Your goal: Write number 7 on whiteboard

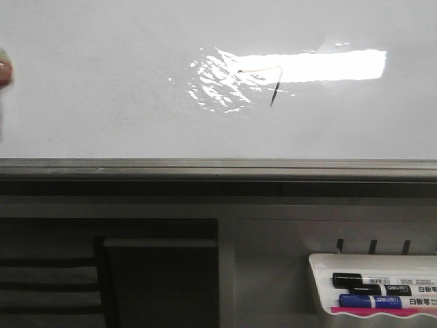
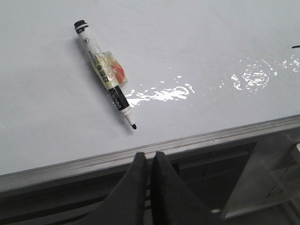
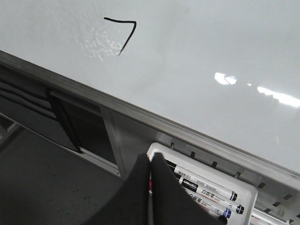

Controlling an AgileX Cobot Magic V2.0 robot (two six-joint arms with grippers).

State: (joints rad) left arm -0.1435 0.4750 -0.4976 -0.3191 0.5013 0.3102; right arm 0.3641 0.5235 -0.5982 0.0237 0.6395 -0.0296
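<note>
The whiteboard [image 1: 102,89] lies flat, glossy white with a bright glare, and a grey edge rail [image 1: 205,166] along its near side. A small black number 7 [image 1: 270,82] is drawn on it near the glare; it also shows in the right wrist view [image 3: 124,33]. A black-and-white marker [image 2: 105,75], uncapped, lies loose on the board in the left wrist view, with a taped orange piece on its barrel. My left gripper [image 2: 149,157] is shut and empty, just off the board's rail. My right gripper [image 3: 150,158] is shut and empty, over the marker tray [image 3: 206,161].
A small white tray [image 1: 372,260] hangs below the rail at the front right and holds several capped markers [image 1: 369,290]. A dark opening in the frame [image 1: 157,273] sits under the rail at left. A pale object [image 1: 5,68] shows at the left edge of the front view.
</note>
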